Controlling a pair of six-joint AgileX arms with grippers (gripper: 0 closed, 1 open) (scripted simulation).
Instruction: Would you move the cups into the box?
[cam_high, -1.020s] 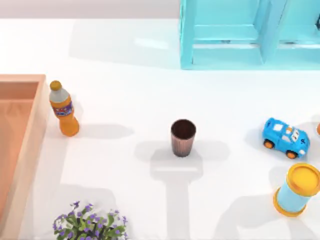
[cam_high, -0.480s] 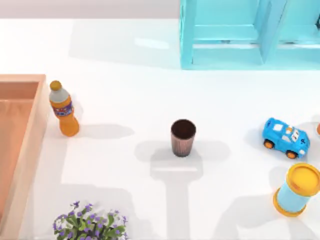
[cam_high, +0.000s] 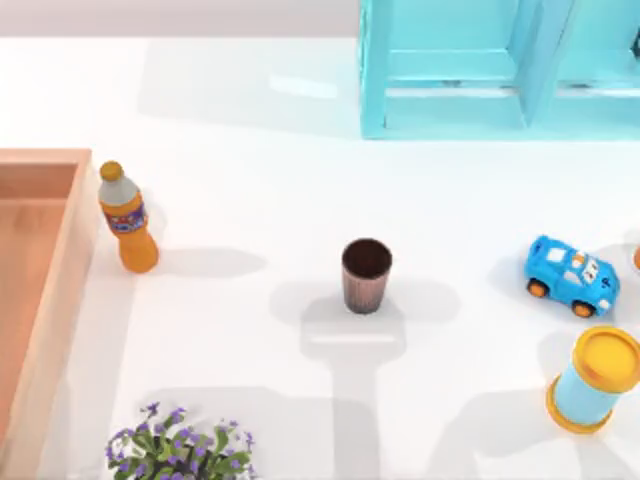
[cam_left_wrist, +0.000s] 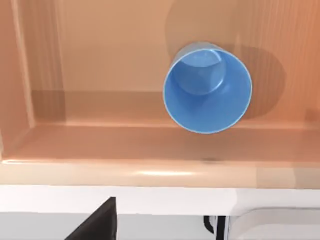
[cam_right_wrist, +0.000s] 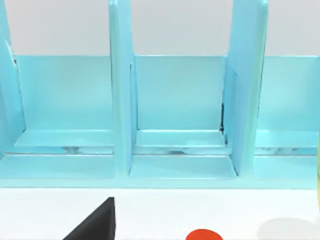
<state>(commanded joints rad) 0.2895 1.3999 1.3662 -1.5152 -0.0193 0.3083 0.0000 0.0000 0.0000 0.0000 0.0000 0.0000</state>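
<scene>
Inside box (cam_left_wrist: 100, 65), light-blue tapered cup (cam_left_wrist: 208, 89)

Each wrist view shows a flat, matte-black wedge of the arm's tool, tapering to a point

Bright, even light falls on the white table (cam_high: 260, 200). Soft shadows stretch toward the top view's lower edge. A faint glare streak marks the box (cam_left_wrist: 165, 174) rim.

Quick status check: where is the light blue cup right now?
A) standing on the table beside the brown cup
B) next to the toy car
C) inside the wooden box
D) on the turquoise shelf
C: the left wrist view shows the light blue cup upright on the orange-tan floor of the box, inside its rim.
</scene>
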